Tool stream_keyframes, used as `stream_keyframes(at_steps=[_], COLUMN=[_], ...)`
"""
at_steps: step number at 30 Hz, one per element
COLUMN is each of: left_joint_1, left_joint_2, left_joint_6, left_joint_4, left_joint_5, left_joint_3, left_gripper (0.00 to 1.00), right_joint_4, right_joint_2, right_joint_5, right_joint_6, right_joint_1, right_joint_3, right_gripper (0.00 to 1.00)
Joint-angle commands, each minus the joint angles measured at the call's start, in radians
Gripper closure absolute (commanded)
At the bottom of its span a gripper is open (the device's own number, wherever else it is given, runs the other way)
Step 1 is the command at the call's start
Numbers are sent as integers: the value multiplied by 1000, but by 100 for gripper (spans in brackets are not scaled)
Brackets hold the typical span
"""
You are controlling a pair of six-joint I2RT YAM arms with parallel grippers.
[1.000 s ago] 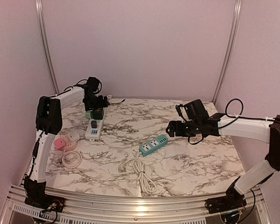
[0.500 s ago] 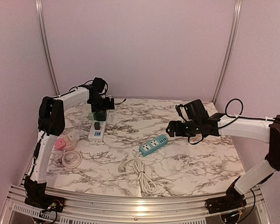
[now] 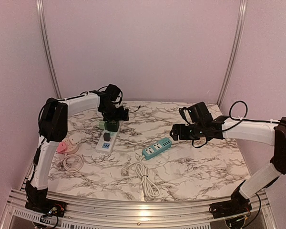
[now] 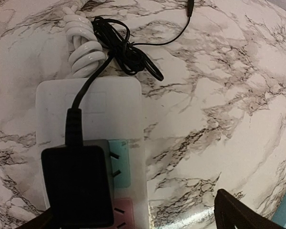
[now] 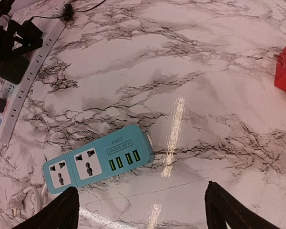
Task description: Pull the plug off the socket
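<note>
Black plug (image 4: 76,186) sits seated in the white power strip (image 4: 88,105) left of the middle of your tabletop (image 3: 205,162). Your left jaws hang wide open just above it. Your right jaws, also wide and empty, hover over the teal strip (image 5: 97,162) near the middle.

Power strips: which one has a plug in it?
The white strip under the left gripper, carrying a black adapter; the teal strip has empty sockets.
</note>
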Motion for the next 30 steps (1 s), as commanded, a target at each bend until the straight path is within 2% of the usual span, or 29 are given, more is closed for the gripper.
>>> stream_keyframes(at_steps=[1, 12, 20, 24, 30], left_joint_1=[-103, -310, -393, -399, -390], left_joint_2=[-55, -155, -194, -233, -335], left_joint_6=[-25, -80, -90, -98, -85], left_joint_4=[-17, 91, 125, 136, 128], left_joint_5=[100, 148, 188, 152, 19], left_joint_3=[-89, -276, -311, -328, -331], left_gripper=[1, 1, 1, 1, 1], right_joint_4=[-18, -36, -56, -61, -69], right_joint_2=[0, -30, -50, -52, -34], right_joint_5=[33, 64, 88, 87, 81], right_joint_6=[-14, -19, -23, -24, -46], right_joint_1=[6, 6, 6, 6, 6], right_joint_3=[6, -26, -42, -35, 1], right_gripper=[12, 12, 12, 12, 12])
